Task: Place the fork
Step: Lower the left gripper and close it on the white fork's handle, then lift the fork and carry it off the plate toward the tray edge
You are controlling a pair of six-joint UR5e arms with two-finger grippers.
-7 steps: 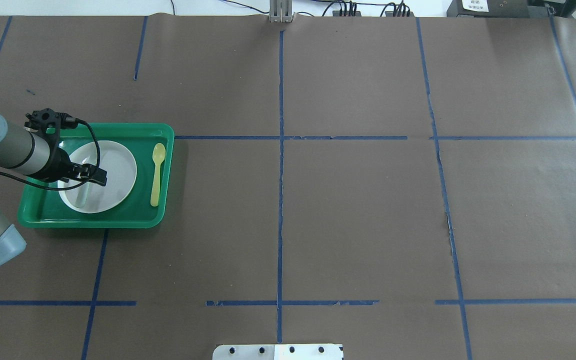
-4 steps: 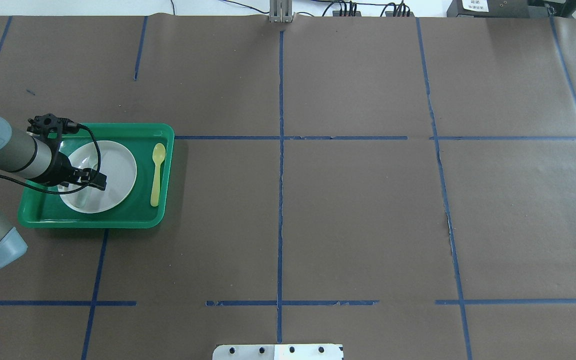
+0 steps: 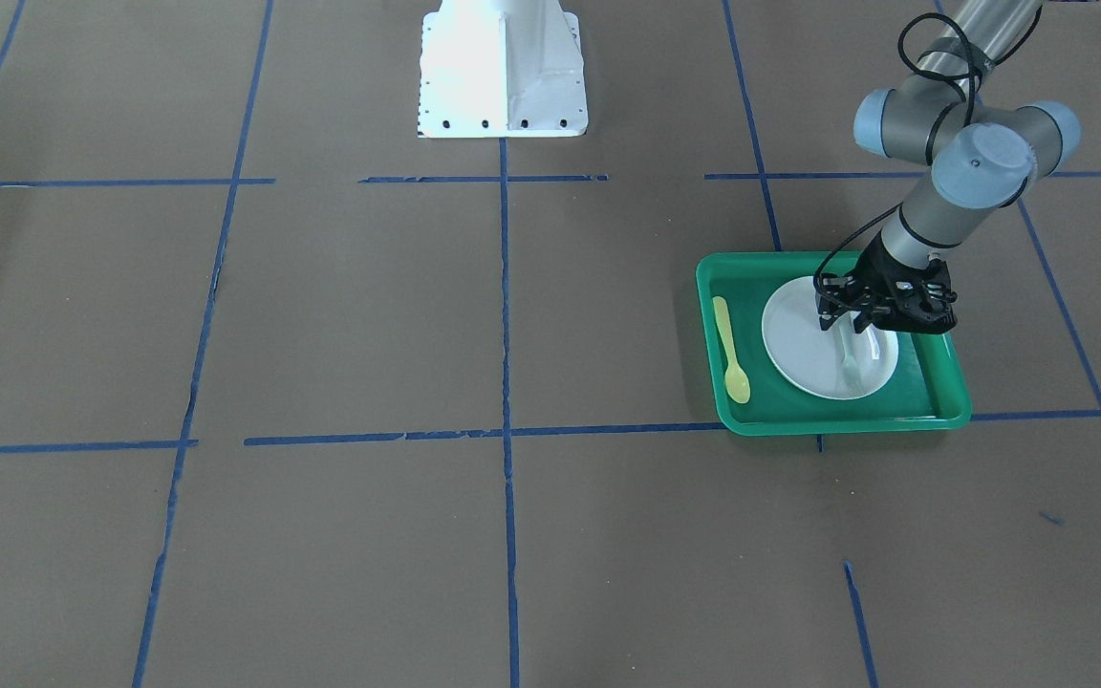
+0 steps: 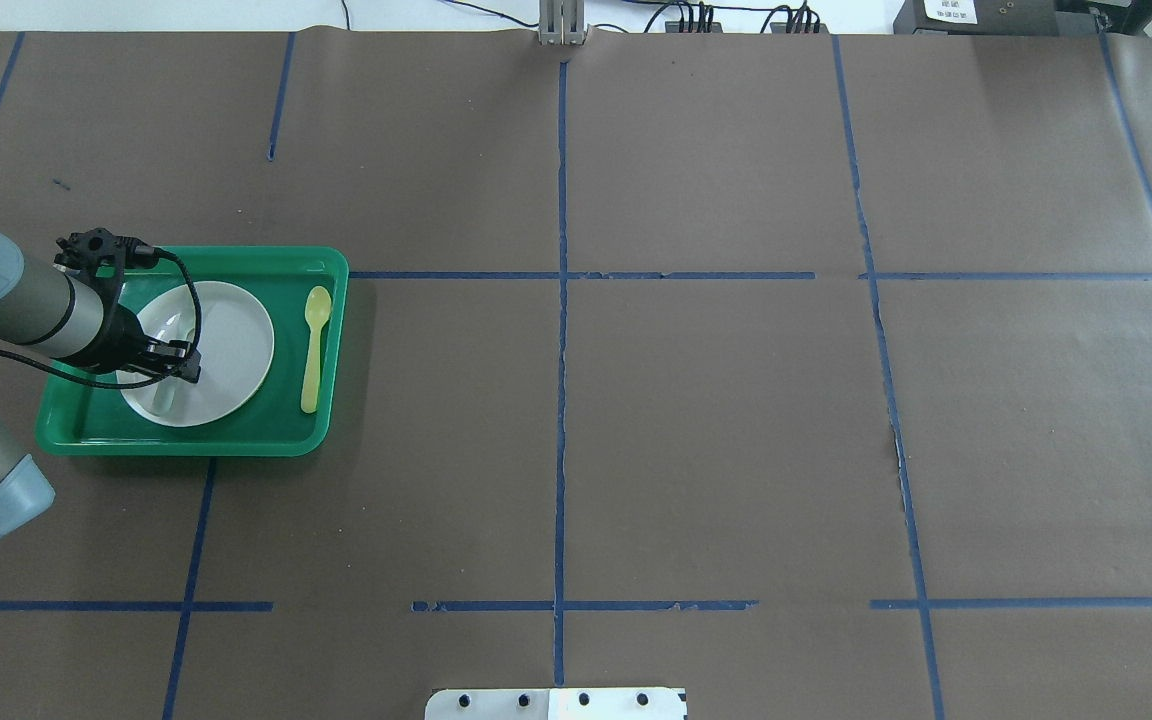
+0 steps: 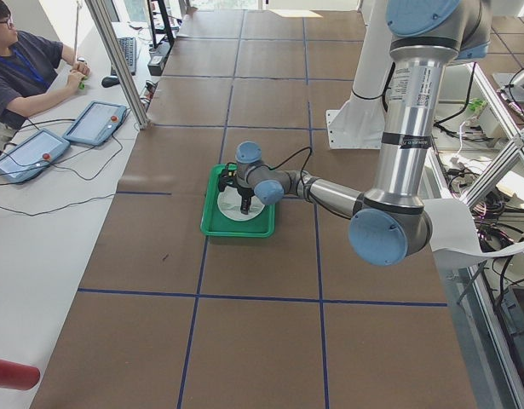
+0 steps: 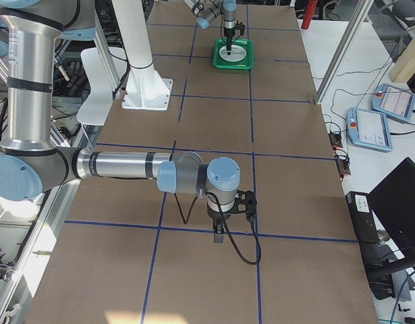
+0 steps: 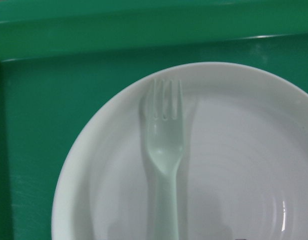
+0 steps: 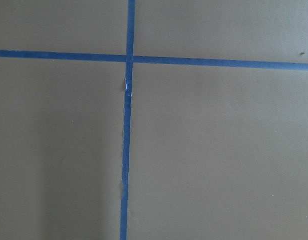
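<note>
A green tray [image 4: 236, 440] sits on the left part of the brown table [image 4: 696, 420]. In the middle of the tray is a round white plate [image 4: 236, 340]. The fork [image 7: 165, 145] lies flat on the plate, a bit left of its middle. It is pale and see-through. Its short prongs point away from the robot and reach close to the plate's rim, and its handle runs back toward the robot. To the right of the plate, on the tray's green floor, lies a yellow spoon [image 4: 313, 345]. It is just beside the plate but not touching it, and its bowl points away from the robot too. The left arm comes in low from the left, over the tray's left edge. Its wrist is bent, so the left gripper [image 3: 849, 323] points straight down at the plate, right over the fork's handle. It is about half open, and does not have hold of the fork yet. Well apart from the tray, the right arm is stretched out flat above the table. The right gripper [image 6: 220, 233] hangs pointing down over a spot where blue tape lines [image 8: 126, 150] cross. I cannot tell how far open that one is.
</note>
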